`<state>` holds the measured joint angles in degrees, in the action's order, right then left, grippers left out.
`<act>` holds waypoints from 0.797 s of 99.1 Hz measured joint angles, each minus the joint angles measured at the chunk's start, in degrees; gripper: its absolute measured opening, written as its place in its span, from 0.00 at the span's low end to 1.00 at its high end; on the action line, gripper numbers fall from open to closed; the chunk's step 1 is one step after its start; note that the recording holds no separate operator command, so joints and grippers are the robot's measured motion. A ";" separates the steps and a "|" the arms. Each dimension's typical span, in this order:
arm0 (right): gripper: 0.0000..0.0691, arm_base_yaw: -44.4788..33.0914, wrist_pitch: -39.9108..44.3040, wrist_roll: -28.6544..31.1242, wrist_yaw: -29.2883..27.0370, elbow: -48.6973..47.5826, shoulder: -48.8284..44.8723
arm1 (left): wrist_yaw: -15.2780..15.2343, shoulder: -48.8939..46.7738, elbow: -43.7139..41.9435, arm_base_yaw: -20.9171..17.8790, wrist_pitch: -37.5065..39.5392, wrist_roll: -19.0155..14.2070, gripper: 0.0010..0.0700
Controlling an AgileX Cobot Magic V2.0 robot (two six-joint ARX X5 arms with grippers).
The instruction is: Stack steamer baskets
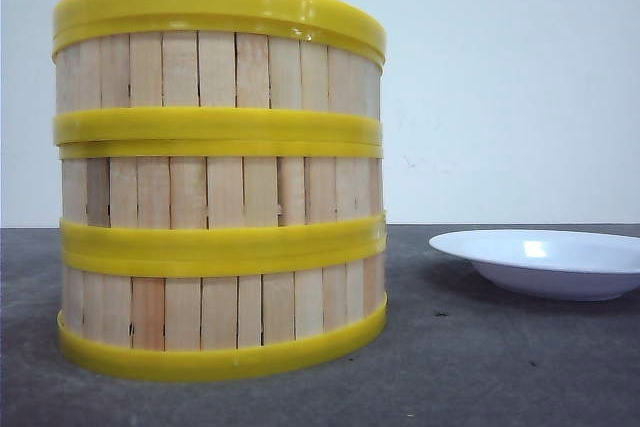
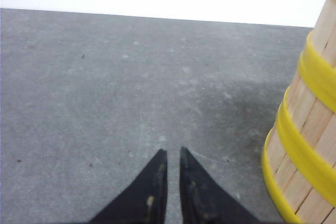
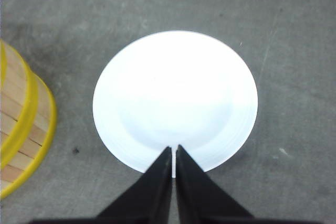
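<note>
Steamer baskets (image 1: 220,182): three, stacked in one upright column, rims meeting, standing on the grey tabletop (image 1: 480,367) toward its left side. Stacking appears complete; nothing seems left but to withdraw. White plate (image 1: 545,262): near the stack, apart from it, empty. Left gripper (image 2: 172,153): jaws nearly closed, holding nothing, beside the stack. Right gripper (image 3: 173,149): jaws nearly closed, empty, over the plate's rim.

Left tool (image 2: 172,153): two matte black fingers (image 2: 152,190), flat-faced, broad at base, tapering to sharp points; small pale scuff marks on inner edges. Right tool (image 3: 174,149): same pair of black wedge-shaped fingers (image 3: 149,195), smooth, unmarked. No cables, screws or lettering visible. Arms not visible in front view.
</note>
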<state>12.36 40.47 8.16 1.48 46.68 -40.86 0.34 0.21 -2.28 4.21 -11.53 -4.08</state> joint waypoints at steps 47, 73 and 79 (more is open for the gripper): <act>0.01 0.00 -4.20 0.00 0.00 0.00 0.00 | -0.02 0.00 0.00 0.00 0.00 0.00 0.01; 0.01 -1.09 -14.97 -1.44 -1.97 -7.13 5.44 | -0.04 0.00 0.00 0.00 0.00 -0.02 0.01; 0.01 -1.88 -21.07 -1.84 -0.57 -13.38 10.29 | -0.02 0.00 0.00 0.00 0.00 -0.02 0.01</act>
<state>10.48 19.40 6.33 0.91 33.30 -30.57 0.32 0.21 -2.28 4.21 -11.53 -4.10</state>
